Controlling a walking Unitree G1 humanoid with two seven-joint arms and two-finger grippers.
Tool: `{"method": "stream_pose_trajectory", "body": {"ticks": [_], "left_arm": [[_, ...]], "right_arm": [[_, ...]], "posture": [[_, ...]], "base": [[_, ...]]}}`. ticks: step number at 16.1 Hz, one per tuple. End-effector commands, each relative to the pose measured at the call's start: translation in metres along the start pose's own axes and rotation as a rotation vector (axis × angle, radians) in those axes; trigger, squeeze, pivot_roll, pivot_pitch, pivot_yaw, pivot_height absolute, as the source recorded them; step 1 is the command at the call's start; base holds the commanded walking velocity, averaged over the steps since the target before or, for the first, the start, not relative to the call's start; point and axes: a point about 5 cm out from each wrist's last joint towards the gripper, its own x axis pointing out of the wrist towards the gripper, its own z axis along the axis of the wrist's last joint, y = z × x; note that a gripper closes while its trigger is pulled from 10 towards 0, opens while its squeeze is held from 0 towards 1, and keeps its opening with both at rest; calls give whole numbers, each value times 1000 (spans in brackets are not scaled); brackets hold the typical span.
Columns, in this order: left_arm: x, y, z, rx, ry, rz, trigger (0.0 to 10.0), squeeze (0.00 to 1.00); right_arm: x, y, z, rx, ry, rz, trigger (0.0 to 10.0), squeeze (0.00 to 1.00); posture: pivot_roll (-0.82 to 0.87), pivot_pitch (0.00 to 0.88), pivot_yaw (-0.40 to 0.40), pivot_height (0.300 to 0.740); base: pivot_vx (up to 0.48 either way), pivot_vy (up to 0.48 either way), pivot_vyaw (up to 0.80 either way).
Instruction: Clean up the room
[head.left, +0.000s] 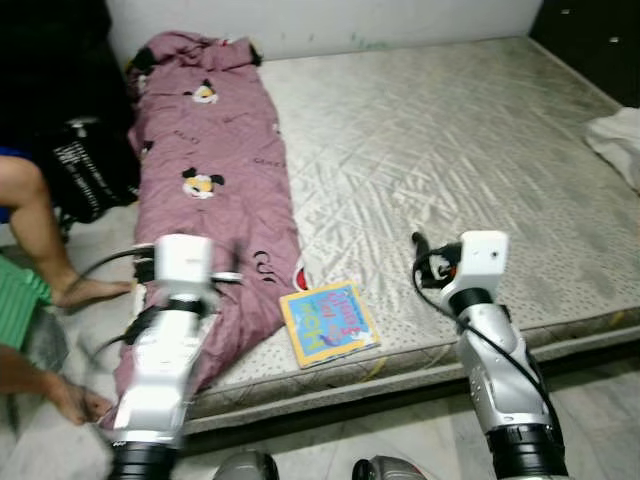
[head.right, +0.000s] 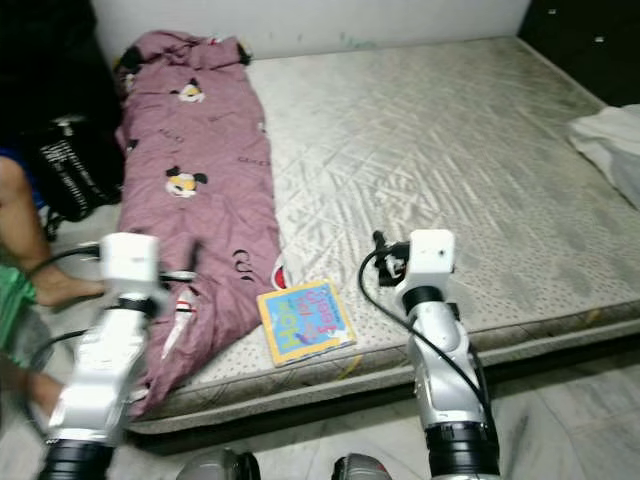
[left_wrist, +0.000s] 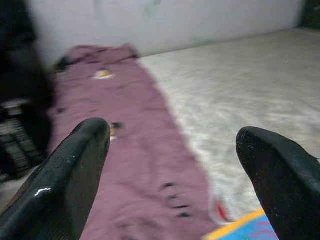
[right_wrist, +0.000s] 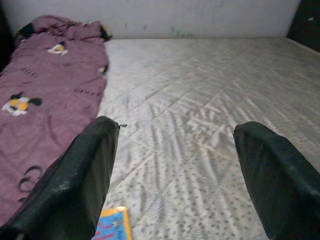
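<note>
A mauve blanket (head.left: 215, 190) printed with cartoon mice lies in a long heap down the left side of the bare grey mattress (head.left: 450, 150). A picture book (head.left: 328, 322) with a yellow border and blue cover rests flat near the mattress's front edge, between my two arms. My left arm (head.left: 175, 300) reaches over the blanket's near end. Its gripper (left_wrist: 172, 132) is open and empty, pointing along the blanket. My right arm (head.left: 480, 270) is held over the mattress just right of the book. Its gripper (right_wrist: 176, 127) is also open and empty.
A crumpled white cloth (head.left: 620, 140) lies at the mattress's right edge. A person's bare legs and foot (head.left: 85, 290) are on the floor at the left, beside a black bag (head.left: 90, 165). Dark furniture (head.left: 600, 40) stands at the back right. A white wall runs behind the bed.
</note>
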Motion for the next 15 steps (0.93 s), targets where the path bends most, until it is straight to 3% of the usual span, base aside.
{"method": "stream_pose_trajectory", "body": {"ticks": [1,4,7,8,9,15], "left_arm": [[1,-9,3,0,-8,-40,10000,0],[-3,1,0,-62,22,35,10000,0],[-8,24,-11,-186,67,181,10000,0],[-8,27,-10,-171,54,186,10000,0],[-7,28,-8,-144,45,173,10000,0],[1,19,-4,-169,45,130,10000,0]], "right_arm": [[-2,-3,4,-8,-14,-5,10000,0],[-6,-11,-1,-13,-1,-29,10000,0],[-4,-1,0,-12,0,2,10000,0],[-4,-1,0,-11,-1,3,10000,0],[-4,0,1,3,-8,-1,10000,0],[-3,1,5,21,-31,-9,10000,0]], "posture": [[-38,102,29,740],[-29,108,29,740],[-19,116,17,740],[-18,118,18,740],[-15,110,26,740],[-30,104,38,740]], "base": [[0,0,0],[0,0,0],[0,0,0],[0,0,0],[0,0,0],[0,0,0]]}}
